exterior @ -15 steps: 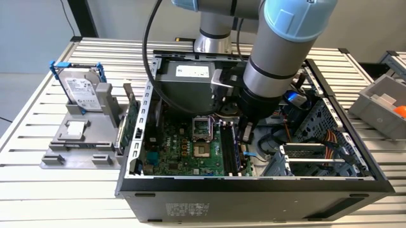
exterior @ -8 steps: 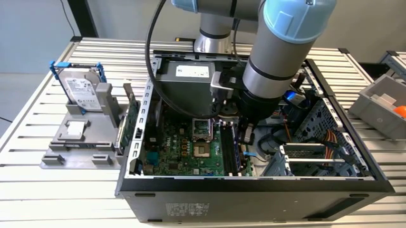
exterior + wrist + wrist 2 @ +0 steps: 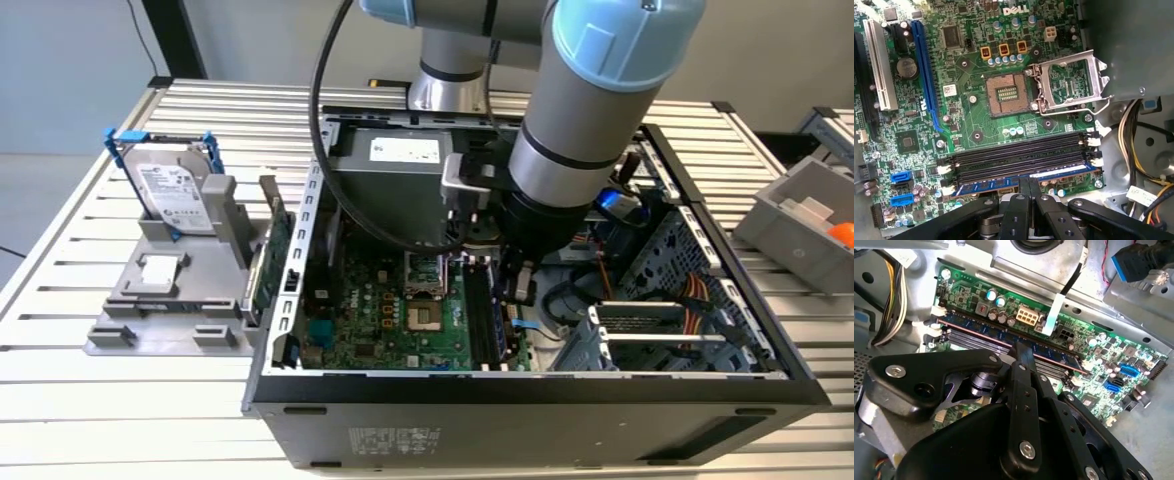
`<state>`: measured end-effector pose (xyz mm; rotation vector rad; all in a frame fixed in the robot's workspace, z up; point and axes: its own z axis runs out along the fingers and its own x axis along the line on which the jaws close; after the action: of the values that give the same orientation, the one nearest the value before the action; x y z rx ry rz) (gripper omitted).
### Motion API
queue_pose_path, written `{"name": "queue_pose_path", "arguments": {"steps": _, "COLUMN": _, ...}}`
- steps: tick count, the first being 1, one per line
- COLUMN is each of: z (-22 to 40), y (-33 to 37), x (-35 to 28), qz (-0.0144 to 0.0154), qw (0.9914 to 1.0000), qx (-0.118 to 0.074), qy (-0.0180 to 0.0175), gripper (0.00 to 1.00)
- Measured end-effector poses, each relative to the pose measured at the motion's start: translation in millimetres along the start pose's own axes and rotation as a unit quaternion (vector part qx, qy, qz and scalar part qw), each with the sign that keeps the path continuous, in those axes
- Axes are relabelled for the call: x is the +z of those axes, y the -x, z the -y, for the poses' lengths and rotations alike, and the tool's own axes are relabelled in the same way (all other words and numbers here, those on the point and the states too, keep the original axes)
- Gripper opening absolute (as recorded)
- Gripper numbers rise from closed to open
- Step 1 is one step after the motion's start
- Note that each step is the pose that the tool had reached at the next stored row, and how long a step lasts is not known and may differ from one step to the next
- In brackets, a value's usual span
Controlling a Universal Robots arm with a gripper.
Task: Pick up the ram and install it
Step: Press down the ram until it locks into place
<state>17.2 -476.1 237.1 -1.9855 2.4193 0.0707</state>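
Note:
The ram (image 3: 981, 188) is a bluish, dark stick lying in the memory slot nearest my gripper, beside several empty black slots (image 3: 1019, 157) on the green motherboard (image 3: 974, 120). In the second wrist view the ram (image 3: 979, 330) runs across the board and one black fingertip (image 3: 1021, 347) rests on its top edge. My gripper (image 3: 1029, 182) stands straight above the stick's middle, with its fingers together side by side along the stick's length. In the exterior view the gripper (image 3: 514, 292) reaches down inside the open computer case (image 3: 534, 388).
A bare CPU socket (image 3: 1006, 92) with its open metal latch frame (image 3: 1069, 82) lies beyond the slots. Cable bundles (image 3: 1146, 145) hang past the slots' end. Outside the case stand a hard drive in a blue frame (image 3: 174, 185), a green card (image 3: 274, 262) and a grey bin (image 3: 807, 215).

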Motion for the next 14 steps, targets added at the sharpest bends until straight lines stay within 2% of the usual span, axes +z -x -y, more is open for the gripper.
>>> {"name": "queue_pose_path", "arguments": {"steps": 7, "z": 0.0, "y": 0.0, "x": 0.4, "qz": -0.0008, "qw": 0.99953, "qx": -0.031, "qy": 0.0011, "gripper": 0.00}}
{"name": "queue_pose_path", "arguments": {"steps": 14, "z": 0.5, "y": 0.0, "x": 1.9, "qz": -0.0007, "qw": 0.99933, "qx": -0.037, "qy": 0.0013, "gripper": 0.00}}
